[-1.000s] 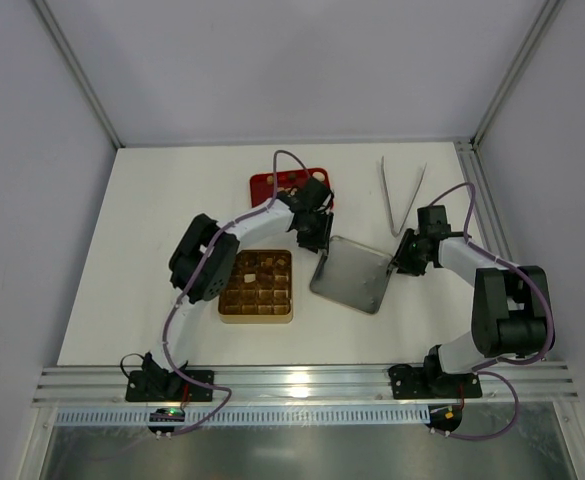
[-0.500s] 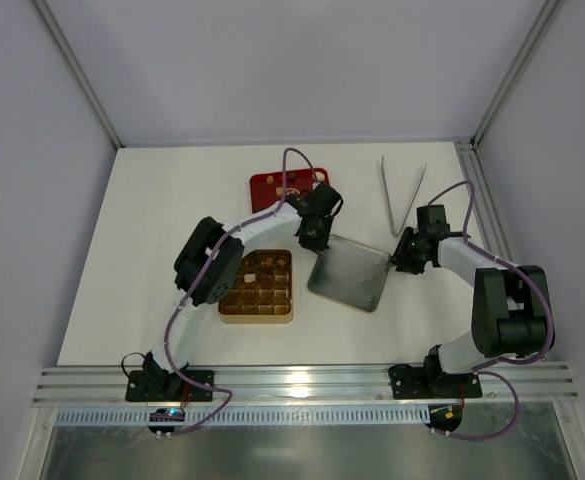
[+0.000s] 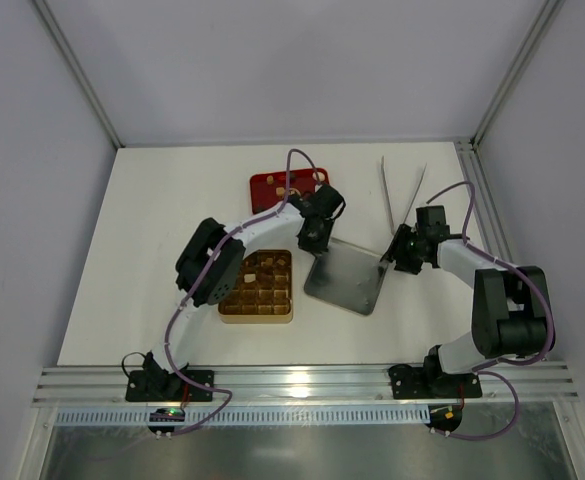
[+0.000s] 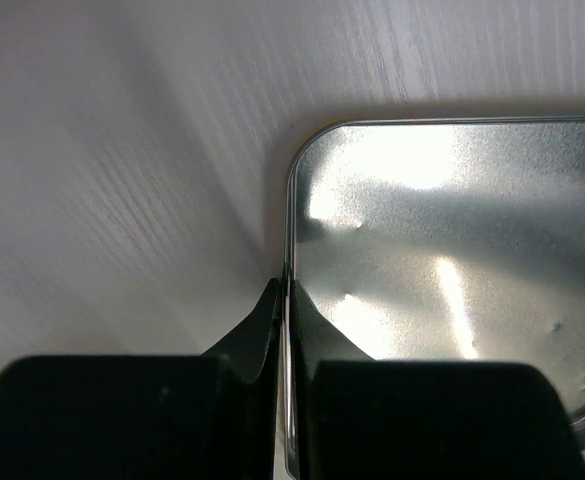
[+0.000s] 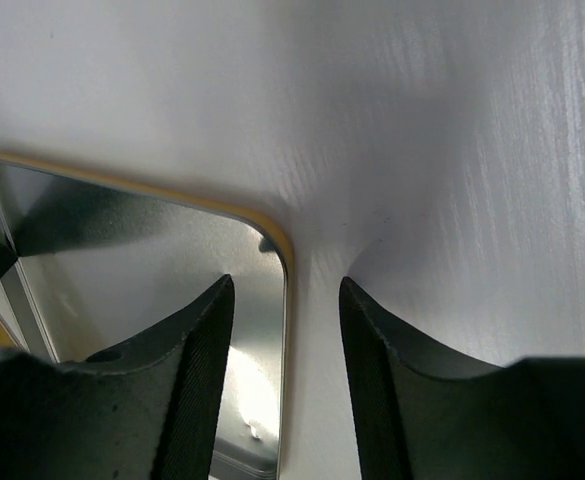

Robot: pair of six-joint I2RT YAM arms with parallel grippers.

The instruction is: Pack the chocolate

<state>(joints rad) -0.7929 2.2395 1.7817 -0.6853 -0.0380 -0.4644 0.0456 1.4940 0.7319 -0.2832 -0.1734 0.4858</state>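
Clamping the left gripper [image 4: 284,292] tight on the silver lid [image 4: 452,260] right of the gold box [image 3: 257,313]. Straddling its far rim with the right gripper [image 5: 284,290], jaws apart. Packing looking barely begun, with some chocolate [image 3: 268,265] in the box's top cells and more on the red tray [image 3: 264,185] behind it.

Gold square grid box [image 3: 257,292], holding chocolate pieces [image 3: 247,274], lies just left of the silver square metal lid [image 3: 344,282]; red rectangular tray [image 3: 269,186] behind-left, metal tweezers [image 3: 388,195] behind-right.

On my desk [image 3: 142,250] I count one gold compartment box [image 3: 257,310], one red tray [image 3: 265,186], one silver lid [image 3: 344,282] and one pair of tweezers [image 3: 400,195]. I have two grippers, the left gripper [image 3: 316,241] and the right gripper [image 3: 391,256]. The chocolate pieces [image 3: 249,274] are too small for me to count.
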